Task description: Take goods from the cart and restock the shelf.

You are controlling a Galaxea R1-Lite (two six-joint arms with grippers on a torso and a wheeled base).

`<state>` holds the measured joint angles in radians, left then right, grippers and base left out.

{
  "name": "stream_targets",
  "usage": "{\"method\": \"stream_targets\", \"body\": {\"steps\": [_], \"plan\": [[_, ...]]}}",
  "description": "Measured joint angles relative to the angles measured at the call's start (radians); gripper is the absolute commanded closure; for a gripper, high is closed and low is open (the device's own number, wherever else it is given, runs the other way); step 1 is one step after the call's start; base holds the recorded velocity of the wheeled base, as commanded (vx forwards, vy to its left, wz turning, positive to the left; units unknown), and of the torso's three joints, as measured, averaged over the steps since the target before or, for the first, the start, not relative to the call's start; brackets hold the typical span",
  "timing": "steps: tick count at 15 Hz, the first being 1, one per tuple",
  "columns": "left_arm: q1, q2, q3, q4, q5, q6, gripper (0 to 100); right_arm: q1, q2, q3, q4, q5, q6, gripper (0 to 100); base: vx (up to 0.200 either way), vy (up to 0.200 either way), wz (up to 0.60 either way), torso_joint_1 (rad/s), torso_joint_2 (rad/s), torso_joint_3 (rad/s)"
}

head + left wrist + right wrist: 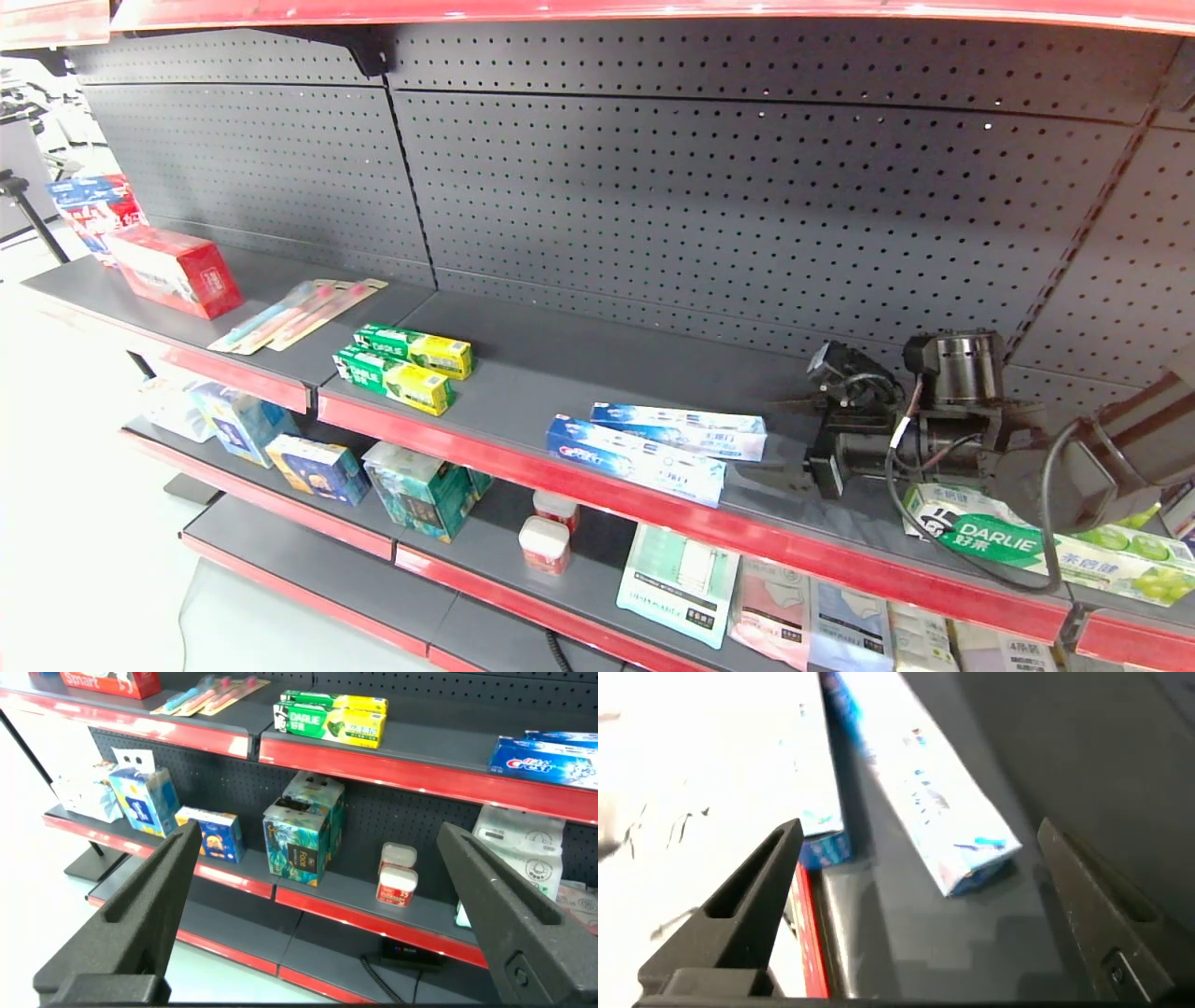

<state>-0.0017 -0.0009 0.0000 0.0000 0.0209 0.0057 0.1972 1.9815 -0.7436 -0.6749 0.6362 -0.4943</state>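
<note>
- Saw dark grey shelf (579, 364) w/ red front edge and perforated back panel (653, 187); pale floor (75, 523) off to the left.
- Found along it, left to right: red box (173, 271), toothbrush packs (299, 313), two green toothpaste boxes (403, 366), two blue toothpaste boxes (644, 457) side by side at the front edge, and a green multipack (1111, 560) at far right under the right arm.
- Spotted right gripper (786, 442) at shelf level, just beside the blue boxes' right ends; showed jaws spread wide, nothing btwn them.
- Spotted left gripper (318, 831) in front of the lower shelf (280, 509); showed jaws wide apart too, empty.
- Noted on lower shelf: teal tissue box (301, 835), smaller boxes (177, 817) to its left, two red-and-white jars (397, 873), flat packs (677, 583) further right.
- Got from left wrist view a black cable (383, 975) on the bottom tier, out of the head view's reach.
- Got from right wrist view the blue boxes' ends close up: one by the red edge, the other angled just behind, narrow gap btwn.
</note>
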Motion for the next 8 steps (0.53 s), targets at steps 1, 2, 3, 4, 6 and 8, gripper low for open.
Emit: {"method": "stream_targets", "body": {"steps": [1,2,3,4,6,8], "plan": [[0.0,0.0,0.0,0.0,0.0,0.0,0,0.0,0.023,-0.012,0.0,0.004,-0.026,0,0.0,0.0,0.0,0.0,0.0,0.0],[0.0,0.0,0.0,0.0,0.0,0.0,0,-0.001,0.043,-0.032,0.0,0.006,-0.037,0,0.0,0.0,0.0,0.0,0.0,0.0],[0.0,0.0,0.0,0.0,0.0,0.0,0,-0.001,0.063,-0.057,0.0,0.006,-0.042,0,0.0,0.0,0.0,0.0,0.0,0.0],[0.0,0.0,0.0,0.0,0.0,0.0,0,-0.001,0.08,-0.077,0.0,0.006,-0.044,0,0.0,0.0,0.0,0.0,0.0,0.0],[0.0,0.0,0.0,0.0,0.0,0.0,0,-0.003,0.104,-0.101,0.0,0.005,-0.044,0,0.0,0.0,0.0,0.0,0.0,0.0],[0.0,0.0,0.0,0.0,0.0,0.0,0,-0.011,0.118,-0.112,0.0,0.006,-0.045,0,0.0,0.0,0.0,0.0,0.0,0.0]]}}
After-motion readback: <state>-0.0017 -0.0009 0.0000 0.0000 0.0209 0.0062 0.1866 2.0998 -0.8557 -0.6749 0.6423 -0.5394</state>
